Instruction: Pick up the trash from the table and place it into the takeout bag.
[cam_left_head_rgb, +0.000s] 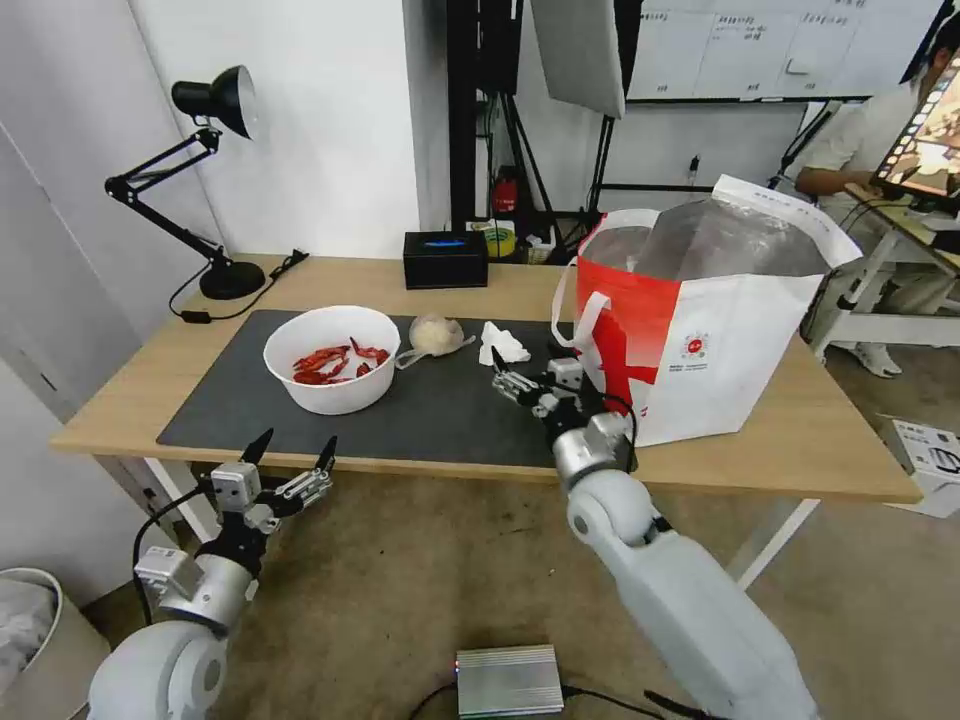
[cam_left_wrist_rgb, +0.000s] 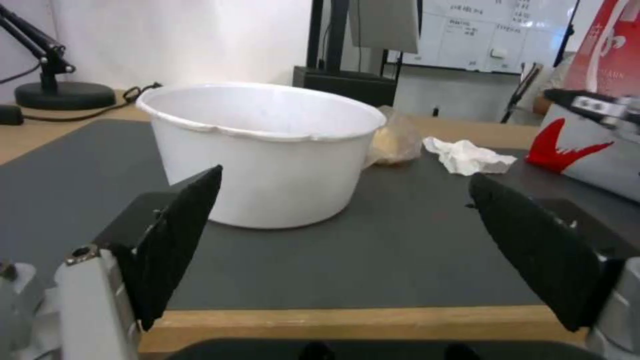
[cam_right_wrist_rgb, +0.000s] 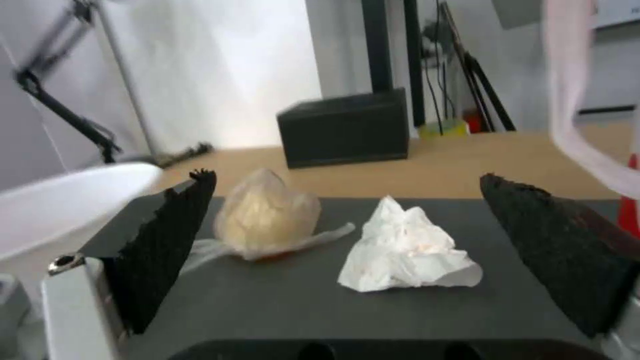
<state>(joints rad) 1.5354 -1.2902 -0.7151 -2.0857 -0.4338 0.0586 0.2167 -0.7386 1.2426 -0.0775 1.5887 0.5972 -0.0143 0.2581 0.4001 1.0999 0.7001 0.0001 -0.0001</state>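
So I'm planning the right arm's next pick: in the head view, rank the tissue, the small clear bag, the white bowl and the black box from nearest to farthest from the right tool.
From the right tool, open over the mat:
1. Crumpled tissue, just beyond it.
2. Small clear bag, toward the robot's left.
3. Black box and white bowl: too close to call.

Right hand (cam_left_head_rgb: 522, 385) hovers near tissue (cam_left_head_rgb: 502, 344), beside takeout bag (cam_left_head_rgb: 720, 330).

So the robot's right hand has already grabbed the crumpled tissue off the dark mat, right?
Not quite. The right hand is open above the dark mat, and the crumpled tissue lies untouched on it between the spread fingers, beside the small clear bag. The right wrist view shows this.
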